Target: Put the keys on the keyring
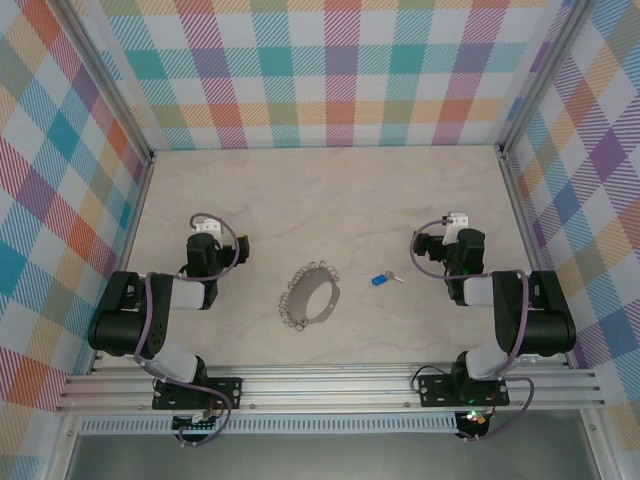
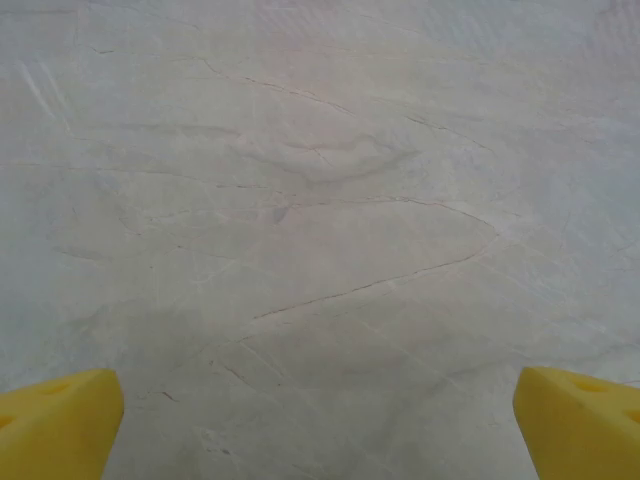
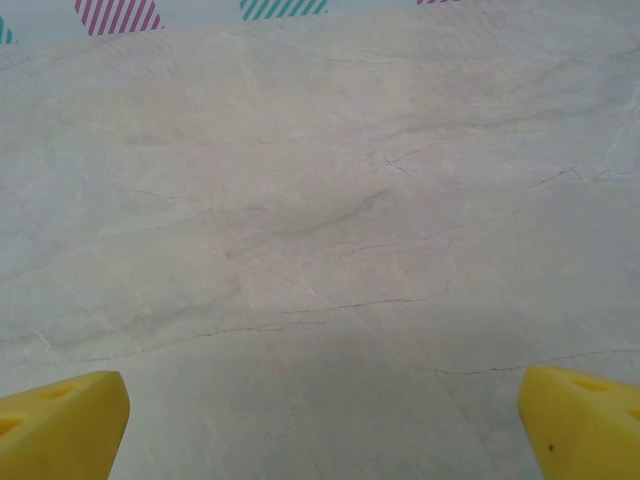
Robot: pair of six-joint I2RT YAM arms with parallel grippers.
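**benchwatcher:** So what's going on, left side first?

**yam_fan:** The left gripper [image 1: 205,232] hangs over the pale marble-look table [image 1: 350,190], well left of everything, and it isn't gripping a thing. On its wrist cam the two yellow fingertips [image 2: 58,422] sit in the bottom corners, spread wide, with bare tabletop between them.

**benchwatcher:** And the stuff it's meant to work with?

**yam_fan:** The keyring [image 1: 291,300] lies about mid-table, between the two arms and a bit nearer the left one. It's a big thin silver hoop with a bunch of small silvery links bunched along its rim. Just to the right of it, apart and not touching, is the key [image 1: 381,280]: tiny, with a blue head and a short silver blade pointing right. It lies loose on the table, not on the hoop.

**benchwatcher:** Right side?

**yam_fan:** The right gripper [image 1: 455,228] sits to the right of the key, near it but not over it. Jaws are spread wide there too, nothing between them. Its cam shows yellow fingertips [image 3: 580,425] in the corners, plain table, and a strip of checked wall [image 3: 110,14] along the top.
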